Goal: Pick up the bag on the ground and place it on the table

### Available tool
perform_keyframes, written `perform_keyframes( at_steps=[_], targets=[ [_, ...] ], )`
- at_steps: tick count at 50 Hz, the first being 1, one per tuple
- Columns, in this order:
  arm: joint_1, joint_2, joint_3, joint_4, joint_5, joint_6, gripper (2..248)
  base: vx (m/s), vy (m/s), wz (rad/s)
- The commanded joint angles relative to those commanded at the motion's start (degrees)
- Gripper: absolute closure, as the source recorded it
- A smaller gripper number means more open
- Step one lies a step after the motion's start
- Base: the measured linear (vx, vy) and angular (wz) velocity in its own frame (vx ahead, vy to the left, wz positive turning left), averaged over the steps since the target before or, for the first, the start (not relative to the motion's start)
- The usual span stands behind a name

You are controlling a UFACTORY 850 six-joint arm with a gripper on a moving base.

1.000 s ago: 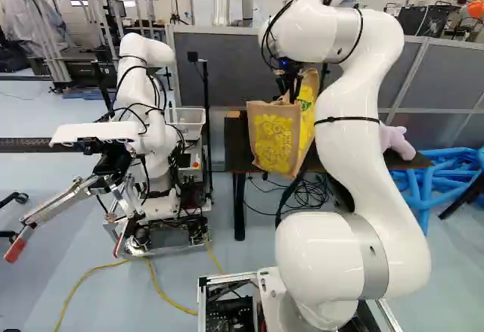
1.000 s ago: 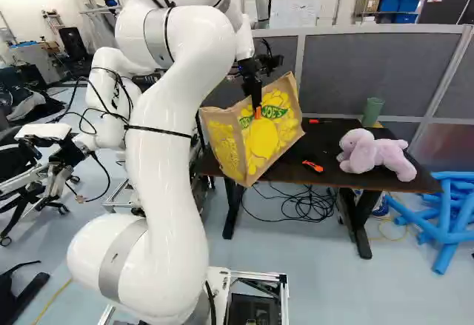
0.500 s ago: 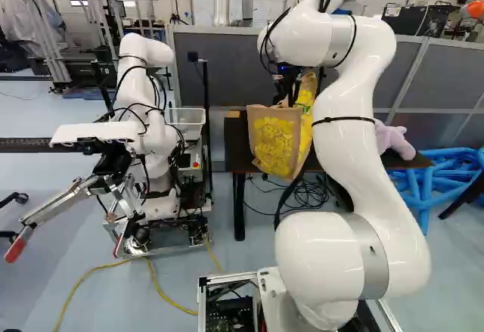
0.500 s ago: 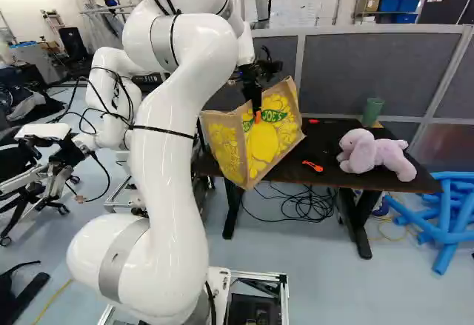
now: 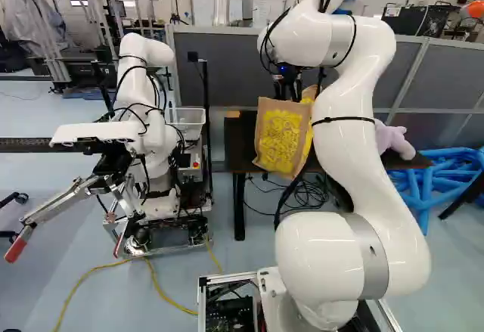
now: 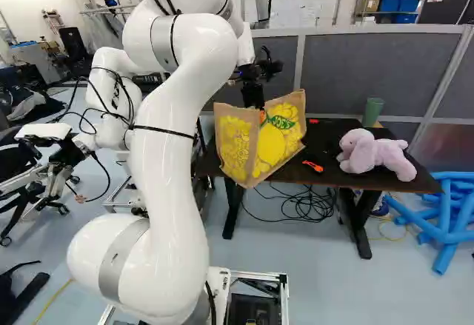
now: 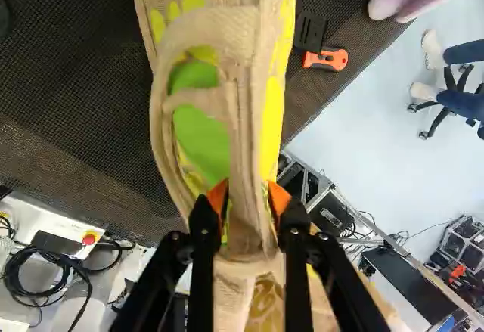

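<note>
Over the table's near-left edge, my gripper [image 6: 260, 106] points down into the mouth of the paper-brown and yellow bag [image 6: 281, 136]. In the wrist view, the gripper [image 7: 248, 199] stands slightly open, its orange pads apart on either side of the bag's rim and handles [image 7: 240, 113]. The bag [image 5: 280, 139] is upright and slightly tilted, its lower part overlapping the front edge of the dark table [image 6: 333, 181] in the base views. Whether its base rests fully on the tabletop cannot be told.
A pink plush rabbit [image 6: 374, 153], an orange cutter [image 6: 313, 166] and a green cup [image 6: 372, 110] are on the table to the bag's right. Cables [image 6: 304, 205] lie below. Another robot [image 5: 147, 135] stands left; blue tubes [image 6: 444, 214] lie right.
The gripper has opened slightly around the bag's rim. The bag has turned and its sides have spread outward. The arm first shifted slightly, then stayed nearly still; the base has not moved.
</note>
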Motion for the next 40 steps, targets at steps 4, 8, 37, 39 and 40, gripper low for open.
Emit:
perform_keyframes(
  at_steps=[4, 8, 37, 39, 40],
  targets=[
    [0.0, 0.0, 0.0, 0.0, 0.0, 0.0, 135, 0.0, 0.0, 0.0],
    [0.0, 0.0, 0.0, 0.0, 0.0, 0.0, 99, 0.0, 0.0, 0.0],
    [0.0, 0.26, 0.04, 0.0, 0.0, 0.0, 3, 0.0, 0.0, 0.0],
    [0.0, 0.48, 0.07, 0.0, 0.0, 0.0, 3, 0.0, 0.0, 0.0],
    [0.0, 0.61, 0.09, 0.0, 0.0, 0.0, 3, 0.0, 0.0, 0.0]
  ],
)
